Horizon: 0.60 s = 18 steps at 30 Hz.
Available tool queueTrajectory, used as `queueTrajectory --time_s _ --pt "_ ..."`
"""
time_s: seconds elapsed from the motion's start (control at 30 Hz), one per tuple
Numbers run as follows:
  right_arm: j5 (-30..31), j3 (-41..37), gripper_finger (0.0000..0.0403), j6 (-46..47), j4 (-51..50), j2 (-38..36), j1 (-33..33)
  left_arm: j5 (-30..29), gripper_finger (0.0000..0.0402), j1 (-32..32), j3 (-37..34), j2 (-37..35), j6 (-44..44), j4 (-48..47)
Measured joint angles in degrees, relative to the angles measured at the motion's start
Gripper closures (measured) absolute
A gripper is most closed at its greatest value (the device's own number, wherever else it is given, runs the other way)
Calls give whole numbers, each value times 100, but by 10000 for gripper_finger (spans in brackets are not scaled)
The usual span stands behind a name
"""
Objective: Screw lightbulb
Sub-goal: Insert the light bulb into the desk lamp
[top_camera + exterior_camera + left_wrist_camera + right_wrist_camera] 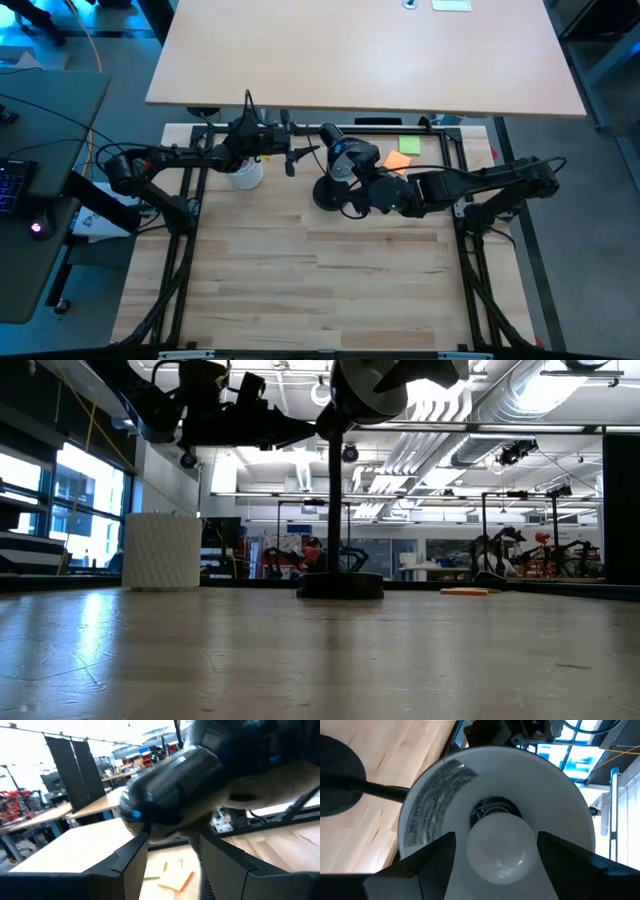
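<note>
Two end effectors, lightbulb (499, 845) inside lamp shade (435, 785)

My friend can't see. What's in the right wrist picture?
A white lightbulb sits in the socket inside a lamp shade that is white on the inside. The right tool's two dark fingers stand on either side of the bulb, above a wooden table.
</note>
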Motion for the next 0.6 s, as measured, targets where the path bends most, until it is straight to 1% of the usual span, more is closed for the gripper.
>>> queueTrajectory --time_s 0.13,0.27,0.37,0.6 --pt "-10 0 142 0 5 8 -100 126 225 73 2 -34 -1 149" --pt "-11 0 144 -2 25 9 -210 150 225 66 3 -36 101 418" --pt "-13 0 144 -2 34 9 -261 151 225 27 4 -37 250 418" --pt "-17 0 144 -4 365 9 -263 210 225 9 6 -37 255 464"
